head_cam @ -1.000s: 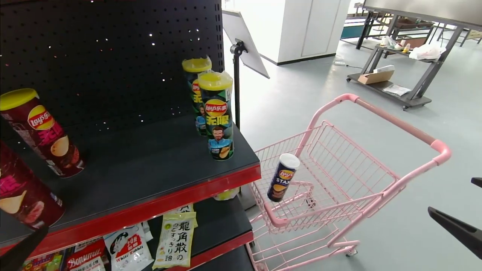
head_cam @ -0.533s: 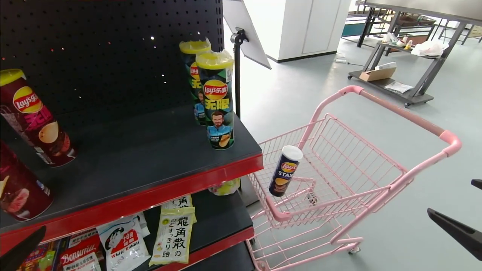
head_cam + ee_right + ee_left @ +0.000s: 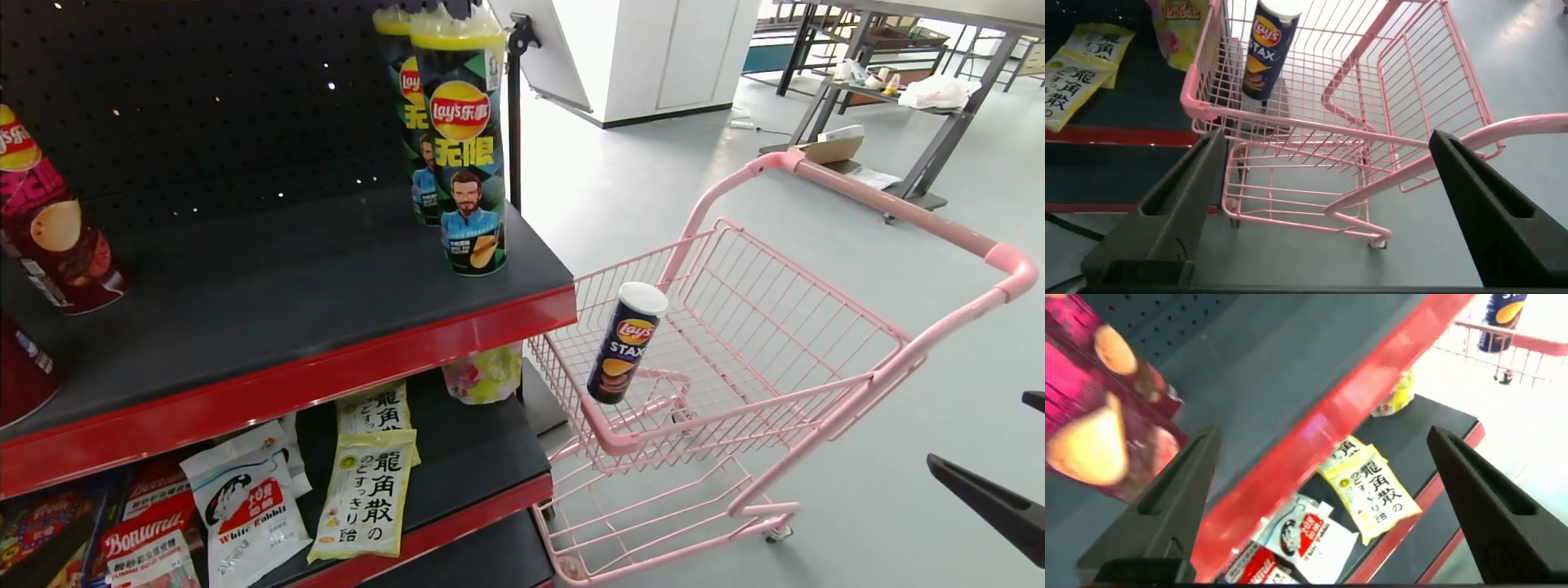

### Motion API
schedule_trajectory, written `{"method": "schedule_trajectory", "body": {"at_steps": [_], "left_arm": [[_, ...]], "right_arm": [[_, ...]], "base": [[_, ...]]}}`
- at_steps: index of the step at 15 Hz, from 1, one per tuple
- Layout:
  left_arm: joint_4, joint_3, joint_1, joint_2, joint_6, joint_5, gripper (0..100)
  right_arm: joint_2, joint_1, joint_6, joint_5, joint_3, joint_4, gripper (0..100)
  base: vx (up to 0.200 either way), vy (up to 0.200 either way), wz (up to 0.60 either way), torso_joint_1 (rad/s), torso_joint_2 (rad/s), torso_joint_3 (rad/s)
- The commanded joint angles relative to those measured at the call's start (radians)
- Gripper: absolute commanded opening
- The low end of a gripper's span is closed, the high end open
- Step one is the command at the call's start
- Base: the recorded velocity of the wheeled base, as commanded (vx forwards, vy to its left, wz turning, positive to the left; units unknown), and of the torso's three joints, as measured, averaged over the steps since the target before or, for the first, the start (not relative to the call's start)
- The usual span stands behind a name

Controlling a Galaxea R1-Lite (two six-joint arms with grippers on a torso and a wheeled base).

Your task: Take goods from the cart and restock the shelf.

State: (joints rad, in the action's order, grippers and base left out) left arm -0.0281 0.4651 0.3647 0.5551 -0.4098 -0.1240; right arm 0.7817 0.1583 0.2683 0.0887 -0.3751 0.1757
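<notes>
At the pink cart's (image 3: 890, 204) shelf-side corner, a dark-blue chip can (image 3: 625, 343) tilts; left gripper (image 3: 1323, 431) and right gripper (image 3: 1326, 135) gape wide, empty.

The cart (image 3: 890, 207) is glossy pink wire, the shelf (image 3: 269, 286) matt dark metal

R gripper (image 3: 1325, 137) spread wide, nothing between, facing pink cart (image 3: 1372, 129); dark chip can (image 3: 1266, 49) leans inside, shelf-side corner.
</notes>
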Motion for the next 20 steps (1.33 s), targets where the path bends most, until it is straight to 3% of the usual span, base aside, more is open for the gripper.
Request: {"method": "schedule_trajectory", "body": {"at_steps": [1, 5, 8, 10, 11, 13, 14, 16, 20], "left_arm": [[0.0, 0.0, 0.0, -0.007, 0.002, 0.0, 100], [0.0, -0.019, 0.0, -0.026, 0.002, 0.0, 100], [0.002, -0.046, -0.001, -0.053, 0.002, -0.008, 100], [0.002, -0.056, -0.003, -0.061, 0.012, -0.011, 100], [0.002, -0.056, -0.003, -0.057, 0.032, -0.012, 100], [0.002, -0.057, -0.006, -0.053, 0.057, -0.017, 100], [0.0, -0.059, -0.006, -0.052, 0.065, -0.017, 100], [0.0, -0.056, -0.004, -0.044, 0.12, -0.003, 100], [0.002, -0.042, -0.004, -0.017, 0.131, 0.0, 100]], "right_arm": [[0.001, 0.0, 0.0, 0.0, 0.005, 0.002, 100], [0.022, -0.008, -0.004, -0.001, 0.008, -0.002, 100], [0.137, -0.086, -0.023, 0.008, -0.013, 0.011, 100], [0.32, -0.071, -0.096, 0.008, -0.09, 0.142, 100], [0.467, 0.014, -0.121, 0.009, -0.113, 0.294, 100], [0.65, 0.072, -0.185, 0.029, -0.146, 0.498, 100], [0.738, 0.098, -0.202, 0.105, -0.18, 0.559, 100], [0.872, 0.075, -0.196, 0.218, -0.228, 0.636, 100], [1.114, -0.029, -0.106, 0.474, -0.377, 0.719, 100]], "base": [[0.0, 0.0, 0.0, -0.149, 0.53, 0.378], [0.0, 0.0, 0.0, -0.135, 0.52, 0.38], [0.0, 0.0, 0.0, -0.077, 0.39, 0.302], [0.0, 0.0, 0.0, -0.014, 0.11, 0.083], [0.0, 0.0, 0.0, 0.0, 0.0, 0.0], [0.0, 0.0, 0.0, 0.0, 0.0, 0.0], [0.0, 0.0, 0.0, 0.0, 0.0, 0.0], [0.0, 0.0, 0.0, 0.0, 0.0, 0.0], [0.0, 0.0, 0.0, 0.0, 0.0, 0.0]]}}
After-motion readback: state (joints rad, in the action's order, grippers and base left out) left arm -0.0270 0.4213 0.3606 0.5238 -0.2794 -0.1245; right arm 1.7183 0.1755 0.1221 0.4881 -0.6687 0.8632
